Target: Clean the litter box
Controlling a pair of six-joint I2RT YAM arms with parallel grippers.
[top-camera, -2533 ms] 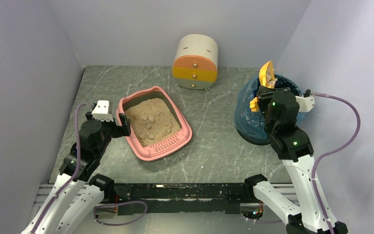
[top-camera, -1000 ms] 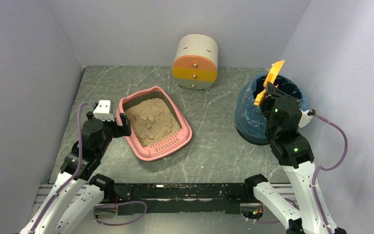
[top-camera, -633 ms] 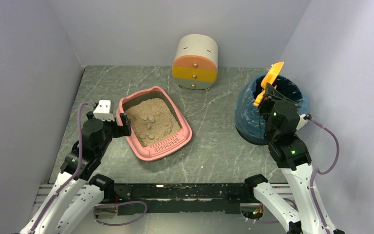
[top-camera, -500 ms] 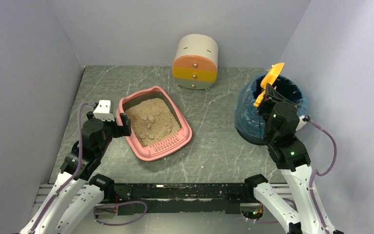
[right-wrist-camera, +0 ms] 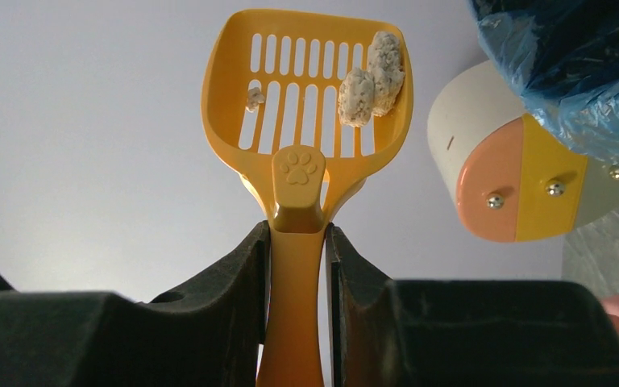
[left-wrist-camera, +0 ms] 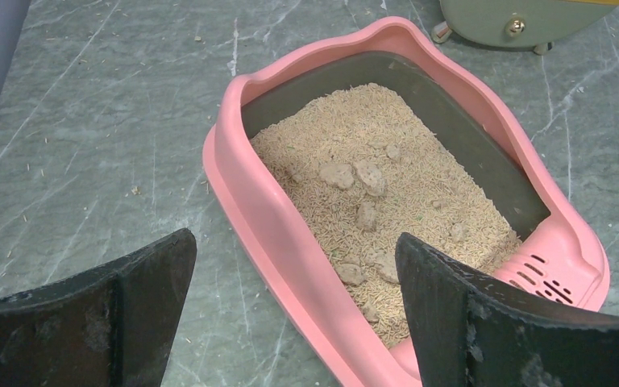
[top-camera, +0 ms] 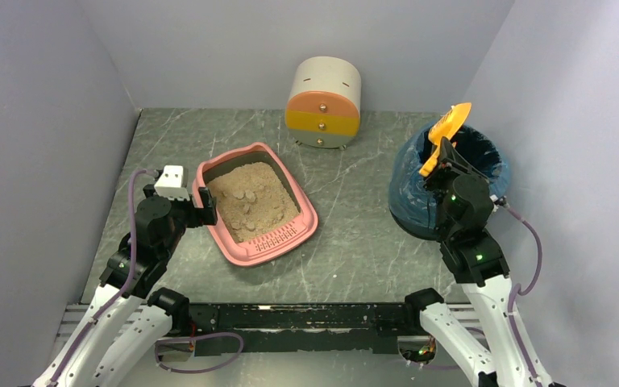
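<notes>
now, nearest, by the left edge of the surface (top-camera: 355,234): left hand (left-wrist-camera: 294,266) spread wide, gripping nothing, poised just beside the near-left rim of the litter box (left-wrist-camera: 267,234) without touching it, likely placed there to brace the tray against sliding. further in, left of the middle of the surface: the litter box itself, set askew, slotted ledge toward the near edge, filled with beige litter, several pale lumps (left-wrist-camera: 356,176) lying on top, so more scooping left to do by the look of it. over toward the right edge: right hand (right-wrist-camera: 297,242) clenched on the handle of the orange scoop (right-wrist-camera: 298,165), blade raised and angled up above the blue-lined bin (top-camera: 413,193), probably held that way to stop the load rolling off early. scooped clumps (right-wrist-camera: 371,76), two large and one crumb, resting on the slotted blade, not yet dumped; slots there to let loose grains fall through. next move, as a guess: tipping the blade over the bin's mouth. risk: clumps sliding past the rim onto the surface. farthest, at the far edge: cream-and-orange drawer unit (top-camera: 323,97), well apart from both hands.
</notes>
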